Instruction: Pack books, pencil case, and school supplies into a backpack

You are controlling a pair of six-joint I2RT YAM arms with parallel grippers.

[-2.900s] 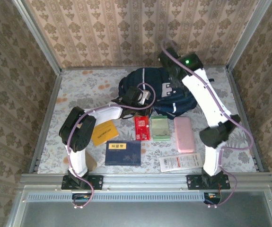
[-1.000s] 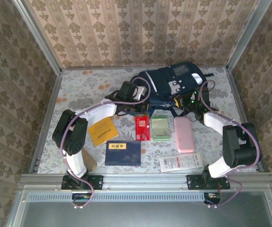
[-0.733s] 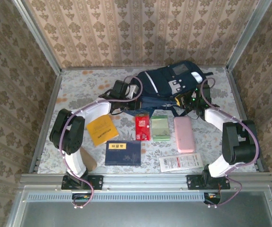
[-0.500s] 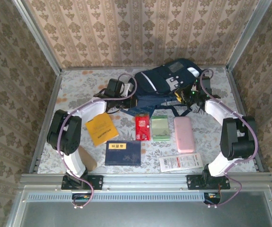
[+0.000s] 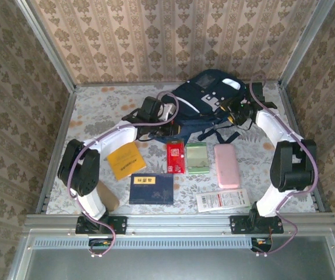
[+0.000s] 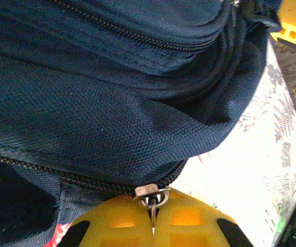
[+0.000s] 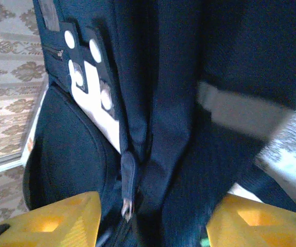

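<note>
Seen from above, a flat yellow-orange book [image 5: 126, 160] lies toward the left of the floral-patterned table top [image 5: 97, 111]. Just right of it, nearer the front edge, is a larger dark blue book with a yellow title label [image 5: 151, 188]. The left arm arcs above them to the left side of the bag. Its wrist camera shows the left gripper [image 6: 152, 206] with its yellow fingers [image 6: 111, 226] pressed together, pinching a small metal zipper pull [image 6: 151, 191] at the end of a zip in navy fabric.

Across the middle of the table lie a small red packet [image 5: 175, 157], a pale green packet [image 5: 197, 157] beside it, then a pink oblong pencil case [image 5: 226, 165]. A long white packet with red print [image 5: 222, 200] lies nearer the front.

Behind that row, at the back of the table, sits the large navy blue fabric backpack [image 5: 205, 99] (white patch facing up, dark straps trailing toward the packets). At its right side the right gripper [image 7: 154, 203] is spread wide, with folds of the backpack between its fingers. Whether they press the fabric cannot be told.
</note>
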